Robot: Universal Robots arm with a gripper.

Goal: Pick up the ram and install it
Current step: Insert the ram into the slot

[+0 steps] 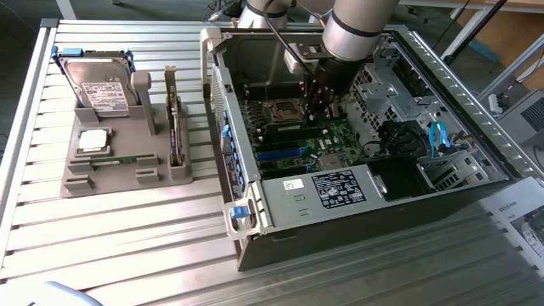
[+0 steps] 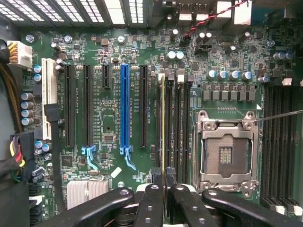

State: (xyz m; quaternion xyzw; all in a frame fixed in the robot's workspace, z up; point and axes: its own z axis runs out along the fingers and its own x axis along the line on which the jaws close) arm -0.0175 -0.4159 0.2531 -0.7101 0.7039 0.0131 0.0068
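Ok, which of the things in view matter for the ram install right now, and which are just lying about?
In the job:
- the ram, edge-on between the fingers of the gripper
- the memory slots beside it
- the motherboard

Lying about, on the grey tray:
- hard drive
- processor chip
- expansion card
- second ram stick

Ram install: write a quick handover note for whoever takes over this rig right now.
Gripper: jaws shut on the ram, held edge-on.
Position: inside the computer case, with the ram lined up over the memory slots beside the processor socket.
Done: pickup. A second stick lies on the grey tray.
Left: seating; cannot tell whether it is in a slot yet.
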